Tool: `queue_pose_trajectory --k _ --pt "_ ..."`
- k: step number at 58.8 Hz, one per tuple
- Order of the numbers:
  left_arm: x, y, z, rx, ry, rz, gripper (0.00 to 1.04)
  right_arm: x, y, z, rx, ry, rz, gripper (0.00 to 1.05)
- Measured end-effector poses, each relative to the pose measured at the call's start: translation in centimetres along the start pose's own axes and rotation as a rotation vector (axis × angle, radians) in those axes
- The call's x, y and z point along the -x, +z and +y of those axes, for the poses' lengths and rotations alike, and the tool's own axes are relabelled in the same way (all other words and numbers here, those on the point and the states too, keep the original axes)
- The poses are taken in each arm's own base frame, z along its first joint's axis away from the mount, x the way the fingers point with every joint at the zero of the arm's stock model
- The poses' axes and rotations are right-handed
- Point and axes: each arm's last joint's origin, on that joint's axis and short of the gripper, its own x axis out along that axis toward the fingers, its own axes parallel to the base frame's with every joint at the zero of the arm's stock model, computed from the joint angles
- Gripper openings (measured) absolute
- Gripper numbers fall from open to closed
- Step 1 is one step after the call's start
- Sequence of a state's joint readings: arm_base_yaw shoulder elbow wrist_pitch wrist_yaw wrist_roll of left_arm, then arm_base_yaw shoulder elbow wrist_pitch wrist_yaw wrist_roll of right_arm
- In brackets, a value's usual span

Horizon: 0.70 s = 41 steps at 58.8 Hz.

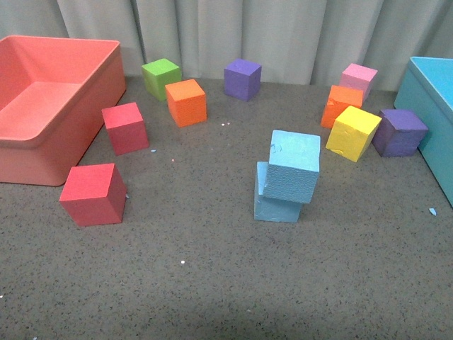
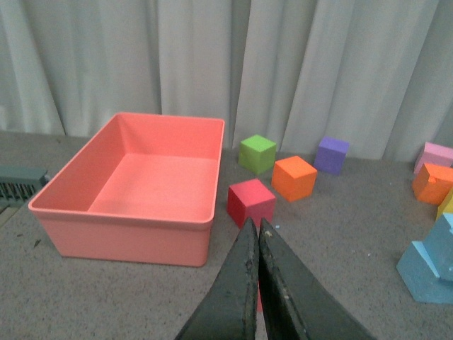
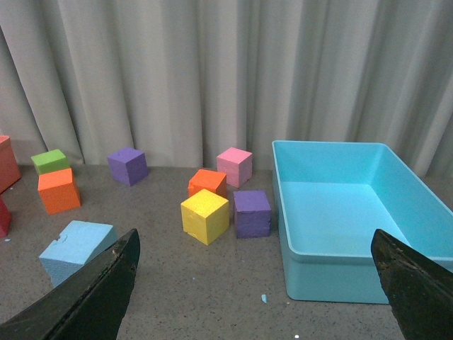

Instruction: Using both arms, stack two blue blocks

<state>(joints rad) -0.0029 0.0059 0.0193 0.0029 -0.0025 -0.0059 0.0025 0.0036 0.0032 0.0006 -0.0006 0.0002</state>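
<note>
Left fingers (image 2: pixel 256 248) pressed together, empty, right fingers (image 3: pixel 106 283) spread wide, empty, blue blocks (image 1: pixel 291 166) stacked

I see matt, foam-like blue blocks (image 1: pixel 289 176) with chipped, grainy faces at centre. The pink bin (image 1: pixel 49 106), upper left, looks like smooth plastic. The surface (image 1: pixel 212 283) is speckled grey, rough like felt.

two light blue blocks (image 1: pixel 293 166) stacked, two red cubes (image 1: pixel 93 193), two orange cubes (image 1: pixel 186 102), two purple cubes (image 1: pixel 243 78), two bins (image 1: pixel 42 134)
</note>
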Motion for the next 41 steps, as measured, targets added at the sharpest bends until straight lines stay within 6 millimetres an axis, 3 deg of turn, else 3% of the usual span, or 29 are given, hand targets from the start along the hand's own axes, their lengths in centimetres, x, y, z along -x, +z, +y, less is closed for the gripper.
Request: queue_pose_trajectory --k 3,31,41 --pt "0.0 0.0 0.0 0.0 0.0 0.0 0.06 0.0 0.0 0.0 0.0 0.0 0.0 0.95" --pt "0.0 0.0 0.0 -0.001 0.0 0.0 0.99 0.0 0.0 0.0 0.0 0.0 0.0 0.95" --pt "0.0 0.0 0.0 -0.002 0.0 0.0 0.98 0.0 0.0 0.0 0.0 0.0 0.0 0.95"
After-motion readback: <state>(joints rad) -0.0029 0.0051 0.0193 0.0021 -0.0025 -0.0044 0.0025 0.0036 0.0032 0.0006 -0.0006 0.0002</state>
